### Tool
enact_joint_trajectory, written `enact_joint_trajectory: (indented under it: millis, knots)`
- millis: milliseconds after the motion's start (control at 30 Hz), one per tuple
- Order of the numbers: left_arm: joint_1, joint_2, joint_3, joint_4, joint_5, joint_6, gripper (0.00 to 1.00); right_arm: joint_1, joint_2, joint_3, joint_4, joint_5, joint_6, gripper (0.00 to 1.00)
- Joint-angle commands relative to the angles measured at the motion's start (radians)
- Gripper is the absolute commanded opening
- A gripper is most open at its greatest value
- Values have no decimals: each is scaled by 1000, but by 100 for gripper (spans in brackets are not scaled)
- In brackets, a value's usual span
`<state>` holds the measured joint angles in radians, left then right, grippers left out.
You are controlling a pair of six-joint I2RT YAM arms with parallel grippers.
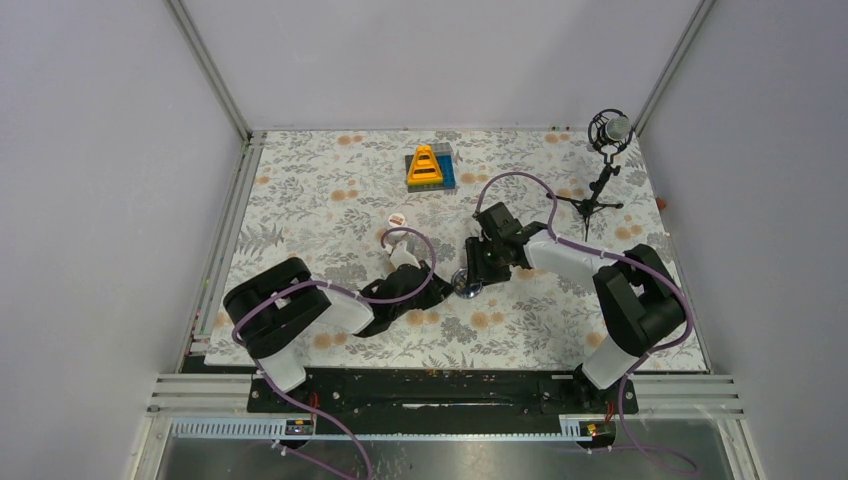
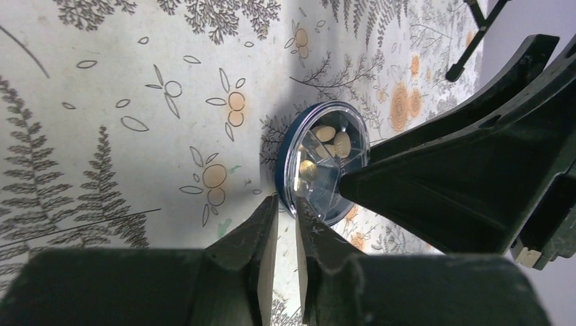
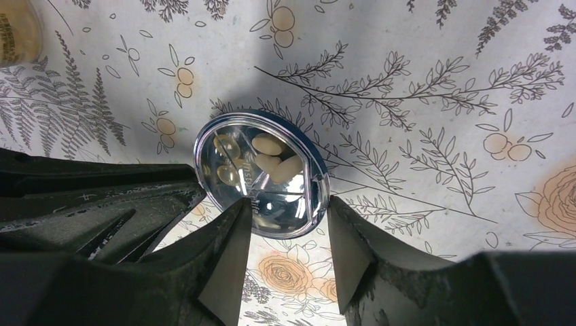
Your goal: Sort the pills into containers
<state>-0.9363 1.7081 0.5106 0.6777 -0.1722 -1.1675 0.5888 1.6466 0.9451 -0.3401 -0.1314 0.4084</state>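
Round dark-blue dish (image 3: 261, 178) with clear lid lies on the floral-print counter (image 1: 320, 200), near its middle; pale oval pills (image 3: 268, 145) inside. Right hand (image 3: 289, 210): fingers apart, straddling the dish's near rim, contact unclear. Left hand (image 2: 286, 207): fingers a narrow slit apart, nothing seen between, tips just beside the dish's rim.

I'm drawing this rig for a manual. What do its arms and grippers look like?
Both the left arm and right arm have white links between bulky black joints, and a looping purple cable runs along each. The left gripper and right gripper carry matte black, wedge-shaped fingers that taper to narrow tips. No markings are legible.
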Motion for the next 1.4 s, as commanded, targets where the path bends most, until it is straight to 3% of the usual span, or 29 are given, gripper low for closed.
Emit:
enact_joint_trajectory:
  millis: [0,233,400,500,600,633,667,867,1067,1367]
  knots:
    - [-6,-74,32,-91,-51,41,18,6,-8,28,-14,53,13,52]
    - [-6,-280,99,-284,-156,201,46,-18,-132,106,-94,139,12,61]
    - [-14,-477,128,-457,-222,296,79,-31,-333,110,-169,237,0,65]
    - [-23,-609,168,-609,-248,357,94,-31,-480,106,-248,302,-12,71]
    - [-27,-726,227,-810,-320,401,98,-30,-647,108,-319,387,-23,81]
    - [-26,-768,243,-858,-341,419,99,-30,-700,111,-337,417,-29,96]
    - [-26,-807,251,-907,-363,440,99,-30,-755,119,-358,448,-38,99]
    - [-35,-1090,248,-1021,-483,601,99,-31,-1006,235,-537,741,-73,99]
    - [-36,-1287,264,-1196,-580,611,99,-31,-1208,322,-614,948,-145,99]
    - [-35,-1450,263,-1339,-625,635,99,-31,-1323,326,-698,946,-125,100]
